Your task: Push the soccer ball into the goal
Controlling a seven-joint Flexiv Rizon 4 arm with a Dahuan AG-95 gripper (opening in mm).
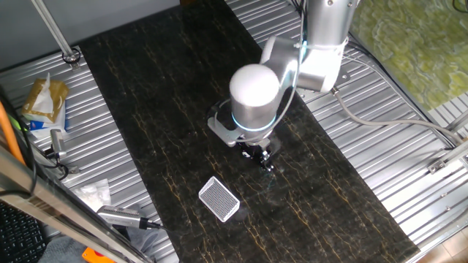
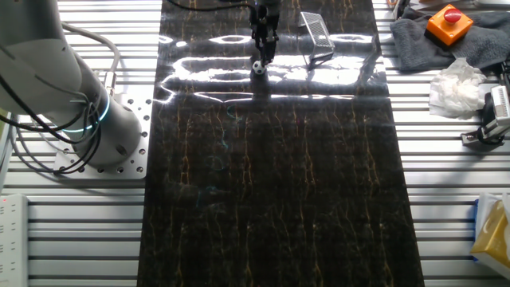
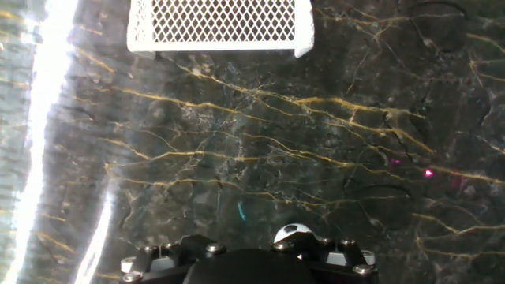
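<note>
The soccer ball [image 3: 293, 233] lies just in front of the gripper [image 2: 263, 49], slightly to one side; the goal [image 3: 213, 26] stands further ahead. The finger opening cannot be told. An off-centre push would probably roll the ball past the frame.

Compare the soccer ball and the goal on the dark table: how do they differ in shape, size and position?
The soccer ball is round with black patches; the goal is a flat-sided white frame filled with mesh. The ball is far smaller than the goal. The ball sits right at the gripper, while the goal stands apart from it. Both are mainly white and rest on the dark marbled tabletop.
</note>
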